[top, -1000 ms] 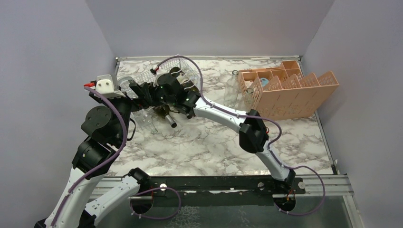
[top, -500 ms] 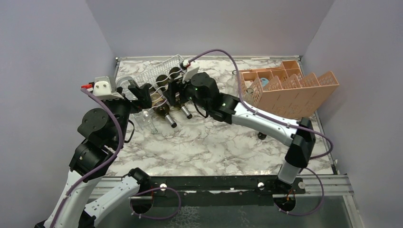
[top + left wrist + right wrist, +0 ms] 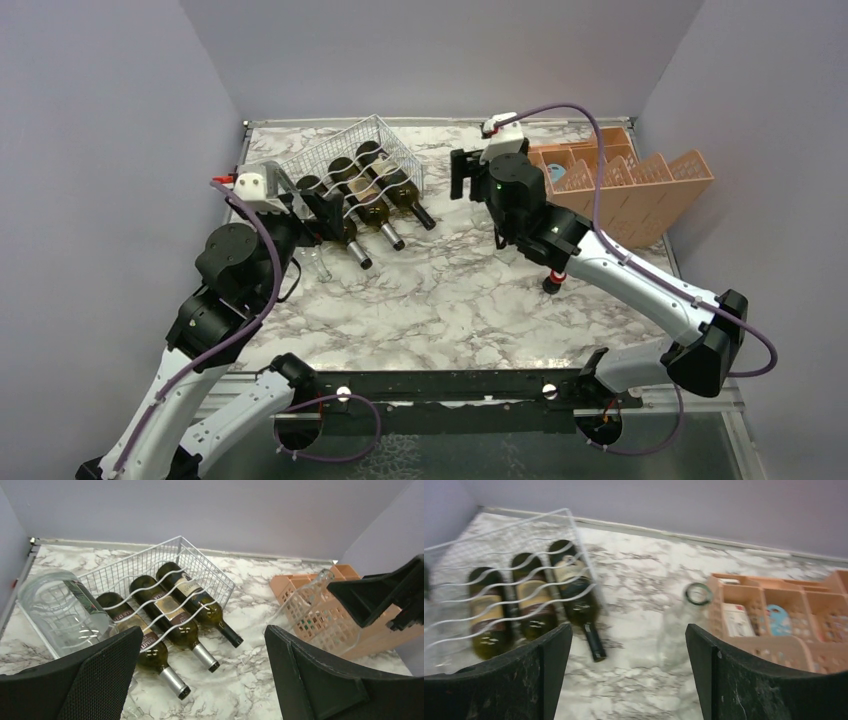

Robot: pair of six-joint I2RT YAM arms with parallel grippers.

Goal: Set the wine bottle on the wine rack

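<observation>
Black right pincer [image 3: 626,645], spread wide, empty

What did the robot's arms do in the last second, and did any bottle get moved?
The right hand left the wine rack and swung right toward the orange crate, open and empty. The wine bottle it had covered now lies free in the rack. The left hand edged slightly right, open beside the rack. Rack, crate and the other two bottles stayed put.

legible text: none | wine bottle labels [image 3: 169,613]: too small to read
</observation>
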